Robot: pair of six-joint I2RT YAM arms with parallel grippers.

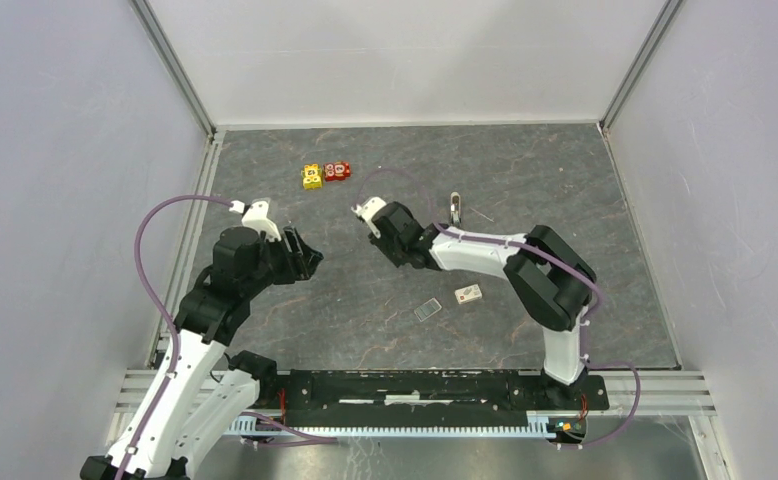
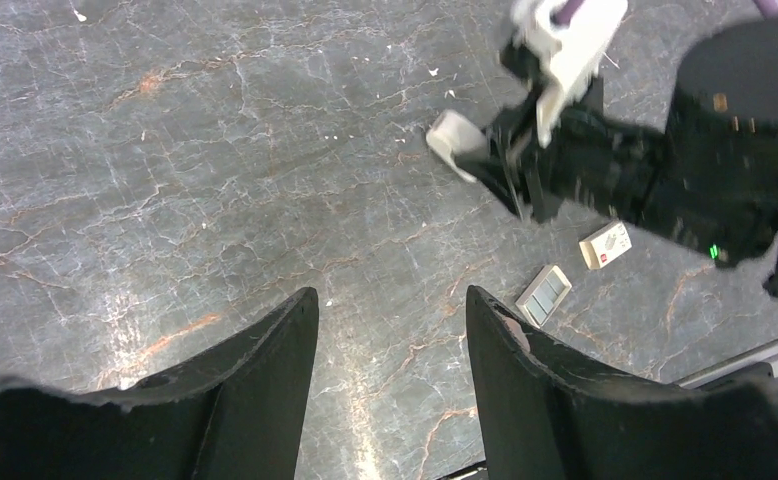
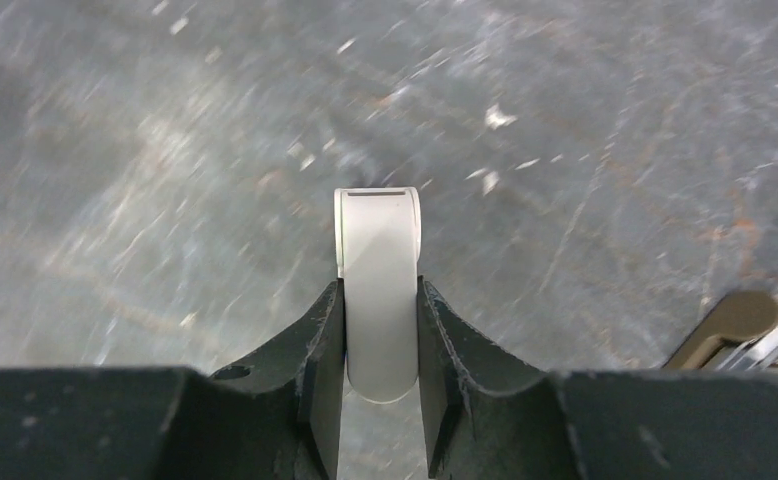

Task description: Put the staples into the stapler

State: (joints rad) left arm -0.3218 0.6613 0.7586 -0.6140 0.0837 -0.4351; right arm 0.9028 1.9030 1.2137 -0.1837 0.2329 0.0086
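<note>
While the left gripper (image 2: 390,300) is held open and empty above the dark marbled worktop (image 1: 525,160), the stapler (image 3: 377,250) is clamped between the black fingers of the right gripper (image 3: 380,292). In the right wrist view, the cream-white rounded body is seen end-on. It is pinched on both sides, and its far end projects past the fingertips. In the left wrist view, the stapler is seen jutting from the tips of the right gripper, apparently raised off the worktop and well apart from the left gripper. From above, the two grippers are seen facing each other across a gap near the middle of the worktop.

A small box (image 1: 468,294) with a red-marked label is laid flat near the right arm, and a clear flat piece (image 1: 427,310) is placed just beside it. A yellow block (image 1: 312,177) and a red block (image 1: 337,170) are set side by side toward the far edge. A small upright metal object (image 1: 453,208) is seen beyond the right arm, but it is too small to be identified.
</note>
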